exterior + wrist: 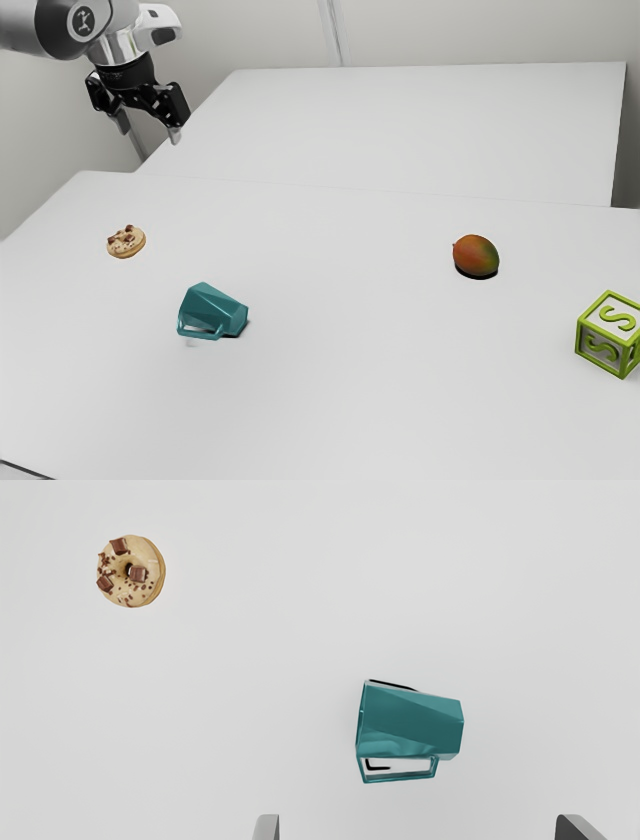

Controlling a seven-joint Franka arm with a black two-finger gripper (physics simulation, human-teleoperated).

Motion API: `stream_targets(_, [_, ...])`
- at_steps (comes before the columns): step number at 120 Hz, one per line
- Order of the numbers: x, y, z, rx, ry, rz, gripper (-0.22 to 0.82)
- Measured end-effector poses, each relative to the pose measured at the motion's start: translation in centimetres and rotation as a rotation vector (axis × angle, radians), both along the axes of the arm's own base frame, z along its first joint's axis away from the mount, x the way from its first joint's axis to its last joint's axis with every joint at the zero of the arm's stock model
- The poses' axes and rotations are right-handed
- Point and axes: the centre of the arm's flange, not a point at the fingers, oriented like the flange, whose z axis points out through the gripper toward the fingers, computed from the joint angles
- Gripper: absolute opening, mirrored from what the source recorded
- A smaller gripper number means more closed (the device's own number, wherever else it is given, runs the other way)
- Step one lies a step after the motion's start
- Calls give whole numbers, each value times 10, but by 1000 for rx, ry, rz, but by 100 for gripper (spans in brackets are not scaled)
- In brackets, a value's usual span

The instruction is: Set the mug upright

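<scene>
Sideways-lying mug [410, 725], doughnut [142, 592] near, mango [476, 255], block [610, 318] well apart, empty pincer [149, 133] wide open

Teal mug [410, 725], on side, on tbl

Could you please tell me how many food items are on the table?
2: the donut, near the tipped mug at the exterior view's left, and the mango, nearer the lettered block toward that view's right.

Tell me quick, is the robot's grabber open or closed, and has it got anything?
Gripper: open, its two fingers wide apart, holding nothing.
</scene>
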Motion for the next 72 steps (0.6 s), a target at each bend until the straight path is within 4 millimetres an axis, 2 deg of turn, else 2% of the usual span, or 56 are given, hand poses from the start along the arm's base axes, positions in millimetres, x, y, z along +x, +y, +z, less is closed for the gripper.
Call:
stream_targets(43, [0, 6, -8, -2, -2, -1, 60])
stream_targets(56, [-1, 30, -21, -71, 18, 52, 60])
stream_targets(72, [-8, 79, -68, -244, 89, 180, 60])
